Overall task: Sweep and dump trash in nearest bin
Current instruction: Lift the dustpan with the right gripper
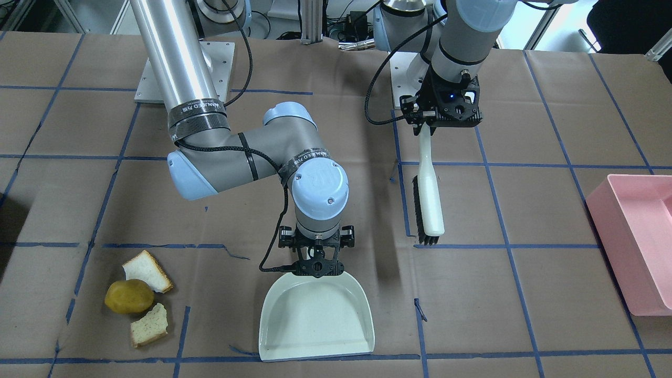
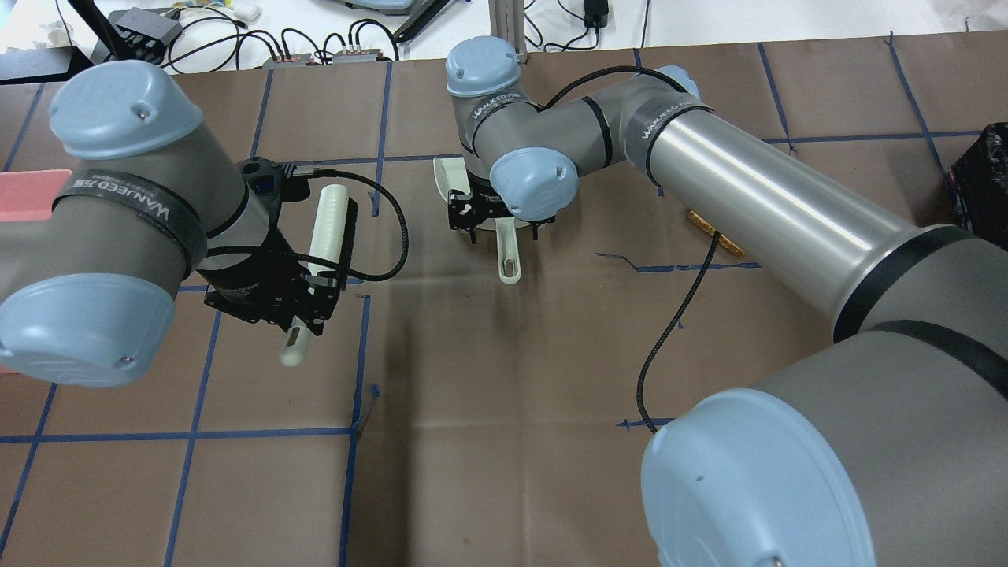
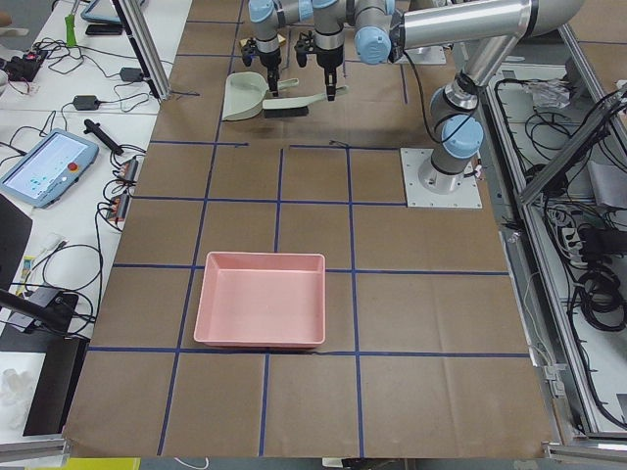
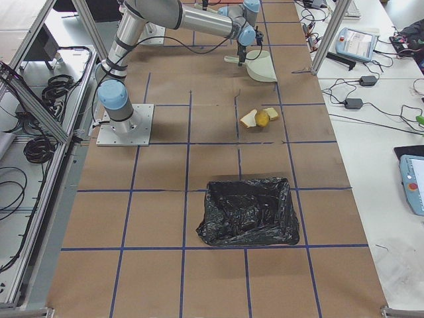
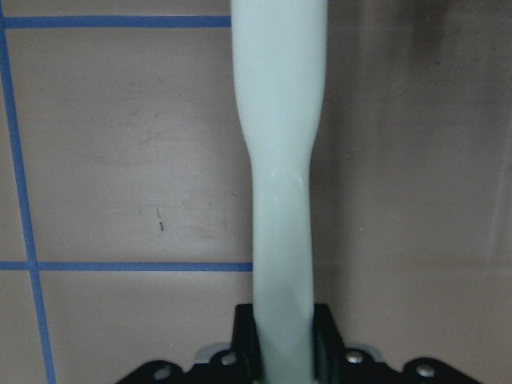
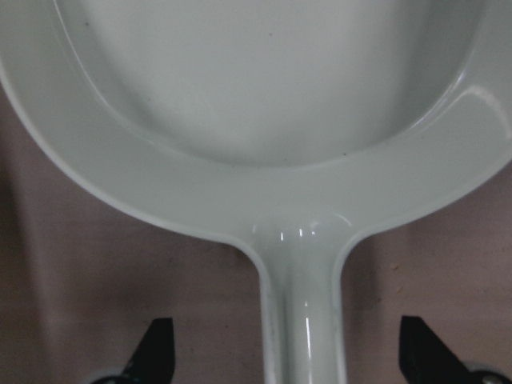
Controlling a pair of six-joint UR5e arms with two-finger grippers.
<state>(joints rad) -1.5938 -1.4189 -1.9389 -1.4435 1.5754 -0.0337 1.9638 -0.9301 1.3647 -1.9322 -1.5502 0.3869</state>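
Note:
The trash lies together on the brown paper: two white bread pieces [image 1: 148,270] [image 1: 149,325] and a round yellow-brown lump [image 1: 128,296], also in the exterior right view [image 4: 262,118]. My left gripper [image 1: 443,118] is shut on the handle of a white brush [image 1: 428,199] with black bristles; the left wrist view shows the handle [image 5: 280,200] clamped between the fingers. My right gripper [image 1: 315,268] is open, its fingers [image 6: 156,352] wide on either side of the handle of the white dustpan [image 1: 315,320]. The dustpan is empty and lies flat, to the side of the trash.
A pink tray [image 1: 635,236] sits at the table end on my left. A bin lined with a black bag [image 4: 248,212] sits at the end on my right, beyond the trash. Blue tape lines grid the paper. The arm bases stand at the back.

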